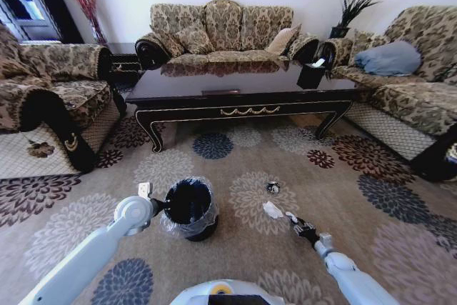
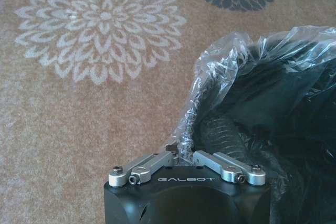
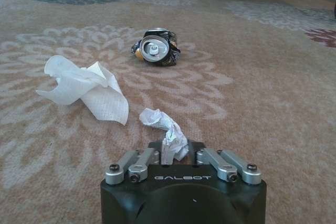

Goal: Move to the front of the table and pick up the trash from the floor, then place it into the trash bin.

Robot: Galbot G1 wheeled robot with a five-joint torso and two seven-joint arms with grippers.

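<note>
- The left gripper (image 1: 158, 203) is low over the floral carpet (image 1: 64, 230), at the left side of the trash bin (image 1: 188, 208). In the left wrist view its fingers (image 2: 152, 162) are drawn together on the edge of the clear liner bag (image 2: 210, 77), pinching the plastic at the rim.
- The bin stands upright on the carpet, a round black bin with the liner bunched around it, well short of the table (image 1: 239, 87), which stretches across the room behind it in front of the sofa (image 1: 223, 28).
- To the right of the bin, a crumpled white paper towel (image 1: 272, 210) lies on a pale flower of the carpet; beyond it, nearer the table, rests a crushed can (image 1: 273, 188), its silver end facing the right wrist camera (image 3: 155, 48).
- The right gripper (image 1: 298, 224) is down near the carpet just beside the paper towel. Its fingers are closed on a small crumpled white wad (image 3: 167, 136) that sticks out forward between them.
- In the right wrist view the paper towel (image 3: 86, 87) sits near the wad but apart from it.
</note>
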